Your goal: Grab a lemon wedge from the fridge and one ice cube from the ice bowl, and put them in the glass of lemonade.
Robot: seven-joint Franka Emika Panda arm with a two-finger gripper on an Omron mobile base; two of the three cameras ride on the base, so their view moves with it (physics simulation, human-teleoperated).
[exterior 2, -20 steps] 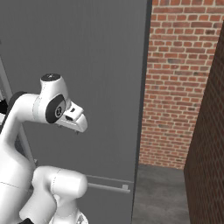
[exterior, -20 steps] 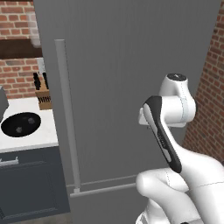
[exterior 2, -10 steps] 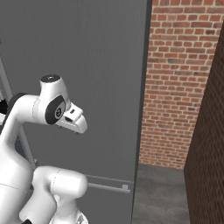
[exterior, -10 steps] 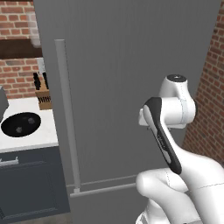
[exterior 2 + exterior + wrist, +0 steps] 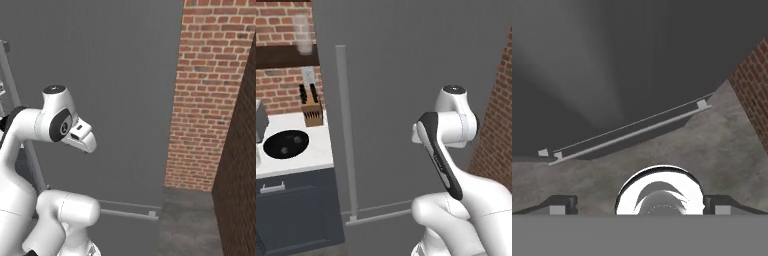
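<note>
The tall grey fridge (image 5: 406, 75) stands shut straight ahead, its long vertical bar handle (image 5: 344, 135) on its left edge; the same door (image 5: 110, 75) spreads across the right base view. The lemon wedge is hidden behind that door. The black ice bowl (image 5: 286, 144), with a few pale cubes, sits on the white counter (image 5: 311, 157) left of the fridge. A pale sliver (image 5: 257, 157) at the counter's left edge may be the glass of lemonade; I cannot tell. My gripper (image 5: 641, 206) is open and empty, looking down at the fridge's foot.
A knife block (image 5: 312, 112) and a toaster's edge (image 5: 259, 120) stand behind the bowl, with a frosted glass (image 5: 303, 35) on the shelf above. A brick wall (image 5: 210, 100) closes the right side. The fridge's low horizontal bar (image 5: 632, 132) crosses above the floor.
</note>
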